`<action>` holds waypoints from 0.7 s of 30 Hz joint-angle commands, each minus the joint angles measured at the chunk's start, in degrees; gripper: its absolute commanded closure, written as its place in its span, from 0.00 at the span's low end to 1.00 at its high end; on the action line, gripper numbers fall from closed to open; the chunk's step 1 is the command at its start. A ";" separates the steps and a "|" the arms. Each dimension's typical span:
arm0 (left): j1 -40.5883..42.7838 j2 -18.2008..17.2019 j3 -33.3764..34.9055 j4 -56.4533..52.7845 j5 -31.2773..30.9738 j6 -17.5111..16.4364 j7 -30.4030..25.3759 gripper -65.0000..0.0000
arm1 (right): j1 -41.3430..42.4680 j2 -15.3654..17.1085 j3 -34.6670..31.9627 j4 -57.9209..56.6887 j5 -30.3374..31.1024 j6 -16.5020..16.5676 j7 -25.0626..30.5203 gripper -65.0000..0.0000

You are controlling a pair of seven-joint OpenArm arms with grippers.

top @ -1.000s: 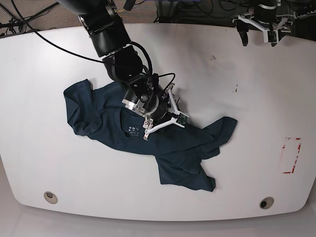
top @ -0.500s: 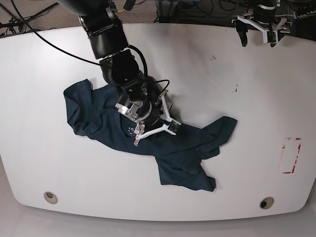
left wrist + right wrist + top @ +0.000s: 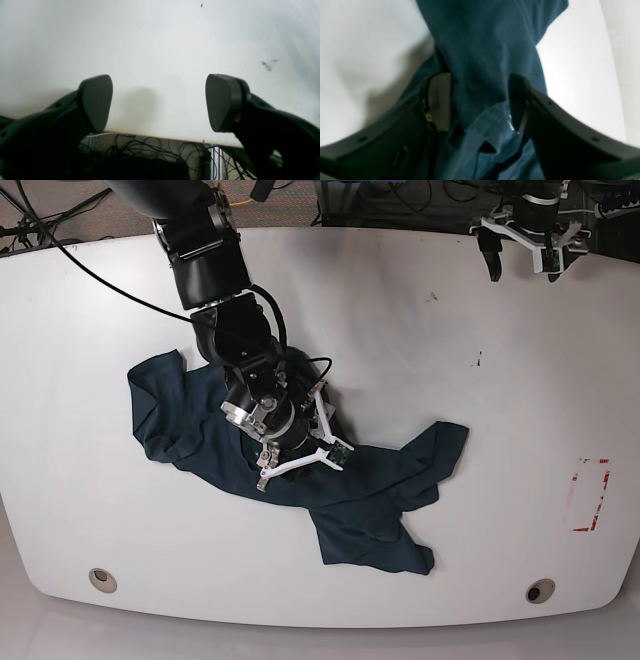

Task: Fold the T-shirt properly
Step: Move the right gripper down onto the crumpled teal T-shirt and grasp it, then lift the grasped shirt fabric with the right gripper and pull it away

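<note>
The dark navy-teal T-shirt (image 3: 375,485) lies crumpled across the middle of the white table (image 3: 520,400), with one sleeve at the left and a bunched end at the lower right. My right gripper (image 3: 300,468) is over the shirt's middle. In the right wrist view its pads (image 3: 440,102) are part open around a thick fold of the T-shirt (image 3: 482,50), with small white label marks by the right pad. My left gripper (image 3: 522,265) is open and empty at the table's far right edge. In the left wrist view the left gripper (image 3: 160,102) shows only bare table.
A red rectangular mark (image 3: 590,495) sits near the table's right edge. Two round holes (image 3: 102,578) (image 3: 540,590) lie near the front edge. Small dark specks (image 3: 432,297) mark the far middle. Cables (image 3: 150,155) hang beyond the table's far edge.
My right gripper has moved left and toward the front over the shirt, covering the label marks. The shirt's right sleeve and lower end have shifted slightly left. The left arm has barely moved.
</note>
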 commanded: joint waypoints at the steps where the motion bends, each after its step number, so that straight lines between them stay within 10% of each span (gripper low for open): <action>1: 0.20 -0.28 -0.16 0.81 0.21 0.15 -1.19 0.16 | 1.62 -0.40 0.16 1.56 0.35 -0.61 1.13 0.48; 21: -0.59 -0.37 -0.08 0.81 0.21 0.15 -1.19 0.16 | 5.58 -0.40 0.16 -3.97 0.44 -0.70 1.48 0.49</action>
